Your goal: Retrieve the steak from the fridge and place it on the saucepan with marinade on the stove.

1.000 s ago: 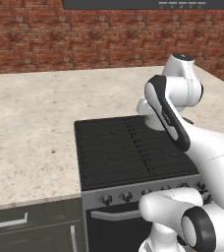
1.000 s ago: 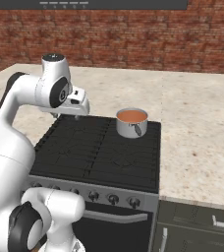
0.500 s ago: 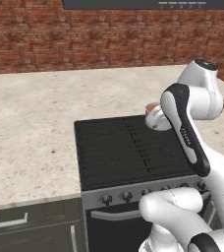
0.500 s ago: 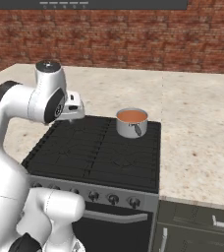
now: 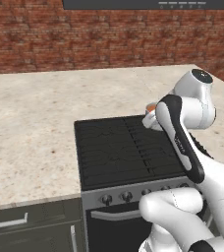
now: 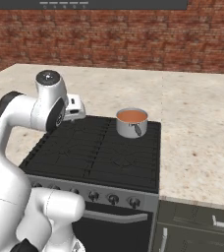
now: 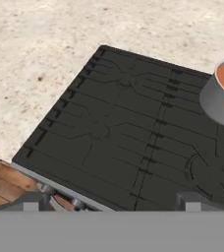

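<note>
End effector (image 7: 111,199) was released, jaws spread wide with nothing between them; its two tips rose at the bottom of the hand view, above the front half of the stove (image 7: 128,142). Beyond and to one side of it sat the saucepan (image 6: 132,122), upright on a rear grate, well apart from the tips, its straight handle toward the stove's front. The marinade (image 6: 132,115) filled it with a smooth orange-red surface; no meat could be made out on it, though the pan was small in frame. Further out, the speckled countertop (image 6: 197,128) ran around the stove, with a brick wall behind. Steak and fridge not sighted from this position. Judgement: with the hand empty and no steak seen, either the fetch leg was in hand or delivery was done; could not tell which. If fetching, the next move called for driving the base to the fridge, opening a door, then closing on the flat piece.
</note>
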Controlling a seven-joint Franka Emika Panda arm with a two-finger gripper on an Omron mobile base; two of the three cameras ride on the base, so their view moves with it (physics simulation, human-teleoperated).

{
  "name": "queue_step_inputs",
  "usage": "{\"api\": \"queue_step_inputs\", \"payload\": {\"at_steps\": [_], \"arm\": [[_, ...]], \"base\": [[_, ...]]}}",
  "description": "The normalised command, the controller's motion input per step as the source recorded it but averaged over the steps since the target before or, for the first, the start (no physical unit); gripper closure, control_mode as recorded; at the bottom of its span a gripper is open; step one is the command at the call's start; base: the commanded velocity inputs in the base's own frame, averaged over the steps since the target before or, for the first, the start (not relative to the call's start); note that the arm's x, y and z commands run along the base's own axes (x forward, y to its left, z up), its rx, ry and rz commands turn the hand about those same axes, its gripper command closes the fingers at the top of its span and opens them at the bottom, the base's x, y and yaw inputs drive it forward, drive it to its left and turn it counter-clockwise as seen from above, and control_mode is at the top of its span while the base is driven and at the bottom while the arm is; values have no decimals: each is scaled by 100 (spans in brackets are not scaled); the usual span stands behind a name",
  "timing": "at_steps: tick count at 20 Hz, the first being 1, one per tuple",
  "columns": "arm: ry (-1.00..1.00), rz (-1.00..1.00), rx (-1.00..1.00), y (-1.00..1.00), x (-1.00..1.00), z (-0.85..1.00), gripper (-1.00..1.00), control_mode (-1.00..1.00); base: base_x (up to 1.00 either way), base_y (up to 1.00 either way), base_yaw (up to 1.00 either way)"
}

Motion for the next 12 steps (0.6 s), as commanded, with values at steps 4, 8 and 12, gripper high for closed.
{"api": "queue_step_inputs", "payload": {"at_steps": [4, 8, 12], "arm": [[2, -7, 0, 3, 8, 0, -100, -100], [0, 0, 0, 0, 0, 0, -100, -100], [0, 0, 0, 0, 0, 0, -100, -100]], "base": [[0, 0, 0], [0, 0, 0], [0, 0, 0]]}}
